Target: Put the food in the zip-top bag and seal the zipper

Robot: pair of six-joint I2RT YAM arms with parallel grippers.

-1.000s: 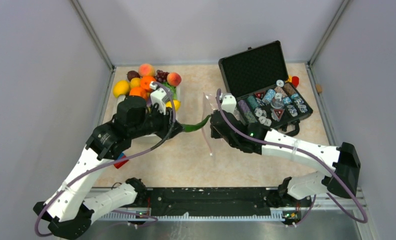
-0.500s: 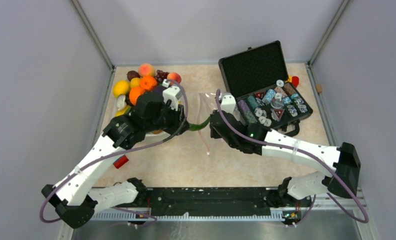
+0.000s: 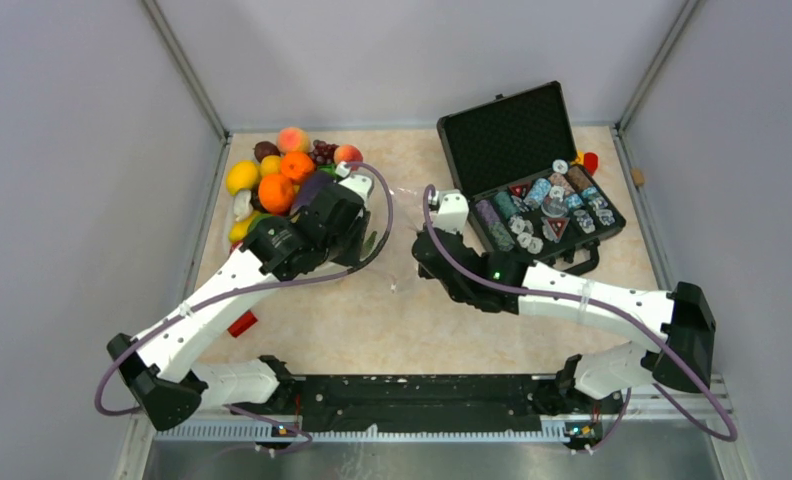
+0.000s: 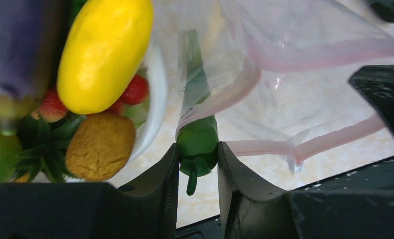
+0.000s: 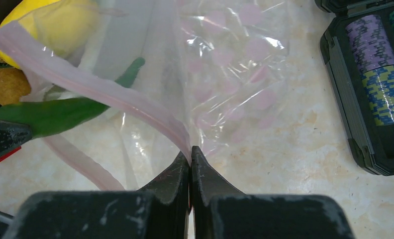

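Observation:
My left gripper point(image 4: 197, 152) is shut on the stalk end of a long green toy pepper point(image 4: 197, 137), one piece of the food. The pepper's tapered end reaches into the open mouth of the clear zip-top bag point(image 5: 235, 74), where it shows through the plastic. My right gripper point(image 5: 190, 152) is shut on the upper pink zipper point(image 5: 85, 84) strip and holds the mouth up. The lower strip point(image 4: 329, 139) sags near the tabletop. From above, the bag point(image 3: 404, 205) lies between the two grippers. More food, a yellow mango point(image 4: 105, 50) and a purple eggplant point(image 4: 16, 45), is heaped in the white basin point(image 4: 155, 99).
The basin also holds oranges point(image 3: 275, 190), a peach point(image 3: 292, 138), a kiwi point(image 4: 99, 145) and strawberries point(image 4: 135, 89), close to my left arm. An open black case point(image 3: 532, 190) of chips stands at the back right. A small red piece point(image 3: 240, 323) lies on the table's left.
My left arm has come down and turned, carrying the green pepper into the bag's mouth. My right gripper stayed about in place, still shut on the bag.

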